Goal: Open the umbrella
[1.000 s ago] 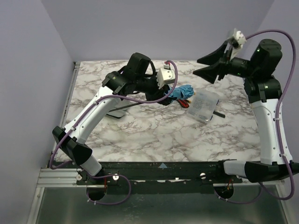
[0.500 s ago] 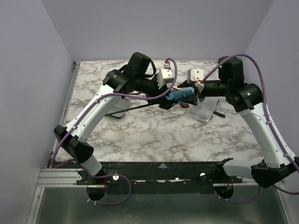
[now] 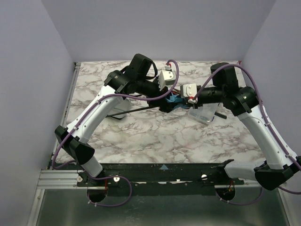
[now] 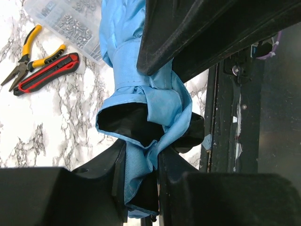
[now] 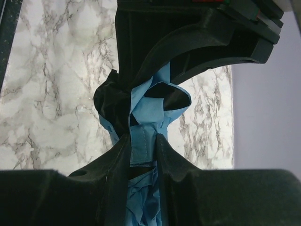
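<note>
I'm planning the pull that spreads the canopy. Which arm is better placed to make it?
Right, I'd guess. The right gripper pinches the umbrella at its loose blue folds, with bare marble on its side to pull toward. The left gripper clamps the same bundle and can anchor it.

One each: umbrella [image 4: 128, 70], case [image 4: 66, 22], pliers [image 4: 21, 67], knife [image 4: 47, 74]

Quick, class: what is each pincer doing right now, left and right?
Left pincer: closed on the umbrella.
Right pincer: closed on the umbrella too.
</note>
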You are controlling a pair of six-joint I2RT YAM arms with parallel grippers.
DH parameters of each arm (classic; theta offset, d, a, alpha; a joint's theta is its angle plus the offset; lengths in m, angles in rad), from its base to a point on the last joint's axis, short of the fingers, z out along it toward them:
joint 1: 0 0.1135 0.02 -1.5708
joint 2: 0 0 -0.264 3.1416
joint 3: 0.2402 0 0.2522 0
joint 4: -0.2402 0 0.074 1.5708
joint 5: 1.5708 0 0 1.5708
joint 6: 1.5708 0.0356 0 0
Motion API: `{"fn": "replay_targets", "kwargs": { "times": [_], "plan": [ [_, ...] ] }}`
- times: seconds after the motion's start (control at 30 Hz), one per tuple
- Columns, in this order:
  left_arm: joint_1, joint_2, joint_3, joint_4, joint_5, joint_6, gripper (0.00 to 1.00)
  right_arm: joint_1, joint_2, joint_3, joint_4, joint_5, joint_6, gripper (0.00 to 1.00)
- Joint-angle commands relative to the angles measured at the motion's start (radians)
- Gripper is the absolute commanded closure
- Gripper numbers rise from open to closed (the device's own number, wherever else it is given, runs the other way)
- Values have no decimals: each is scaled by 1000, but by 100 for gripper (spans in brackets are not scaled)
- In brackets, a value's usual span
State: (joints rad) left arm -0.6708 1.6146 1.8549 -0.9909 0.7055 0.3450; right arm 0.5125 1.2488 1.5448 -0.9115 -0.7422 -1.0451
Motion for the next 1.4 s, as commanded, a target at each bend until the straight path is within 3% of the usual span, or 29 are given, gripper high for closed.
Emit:
{"fn": "replay_targets", "kwargs": {
  "times": [0.0, 0.1, 0.13, 0.23, 0.43, 0.73, 1.07, 1.2, 1.3, 1.37],
  "plan": [
    [11, -11, 30, 49, 60, -20, 100, 22, -23, -36, -60, 62, -56, 73],
    [9, -11, 33, 38, 64, -1, 100, 28, -36, -63, -29, 96, -44, 57],
    [10, -13, 32, 36, 66, 3, 100, 29, -36, -63, -30, 100, -48, 57],
    [10, -15, 33, 28, 71, 19, 100, 32, -31, -63, -51, 111, -75, 63],
    [15, -10, 29, 41, 69, -4, 100, 33, -41, -83, -43, 128, -106, 100],
    [114, 24, 26, 171, 133, -267, 100, 46, -111, -131, -60, 60, -141, 100],
    [149, 25, -5, 216, 191, -340, 100, 70, -120, -150, -193, 50, -234, 100],
    [149, 14, -20, 215, 190, -318, 100, 70, -111, -130, -125, 50, -152, 100],
    [148, 7, -24, 192, 177, -262, 100, 70, -106, -99, 31, 64, 83, 99],
    [148, -6, -37, 184, 169, -224, 100, 70, -113, -89, 142, 95, 213, 93]
  ]
}}
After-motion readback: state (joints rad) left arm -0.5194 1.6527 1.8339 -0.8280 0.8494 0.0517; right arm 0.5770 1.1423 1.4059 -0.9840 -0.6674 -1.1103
